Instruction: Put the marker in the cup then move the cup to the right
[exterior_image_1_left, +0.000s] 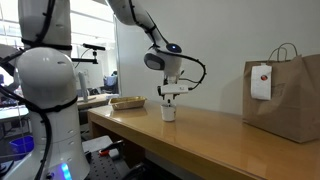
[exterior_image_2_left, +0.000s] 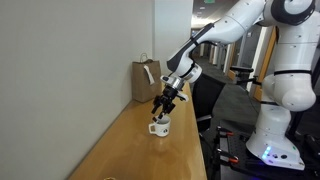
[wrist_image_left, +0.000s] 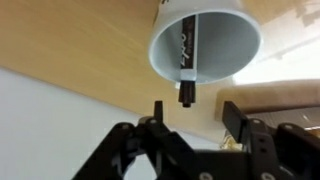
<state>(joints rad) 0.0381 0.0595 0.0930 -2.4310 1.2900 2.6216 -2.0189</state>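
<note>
With gripper (wrist_image_left: 193, 110) spread open just above the cup (wrist_image_left: 228, 45) and the marker (wrist_image_left: 187, 55) leaning inside it straight below, end poking past the rim, could clip that end or tip the cup if lowered off-centre.

This looks like a robotics lab; a bulky white jointed robot arm (exterior_image_1_left: 48, 80) stands just beside a long light-brown wooden table (exterior_image_1_left: 200, 140); cluttered workbenches with dark equipment (exterior_image_1_left: 95, 55) lie beyond the table's far end. A plain white wall (exterior_image_2_left: 70, 70) runs along the table; a brown paper carrier bag (exterior_image_1_left: 285, 95) sits on it.
</note>
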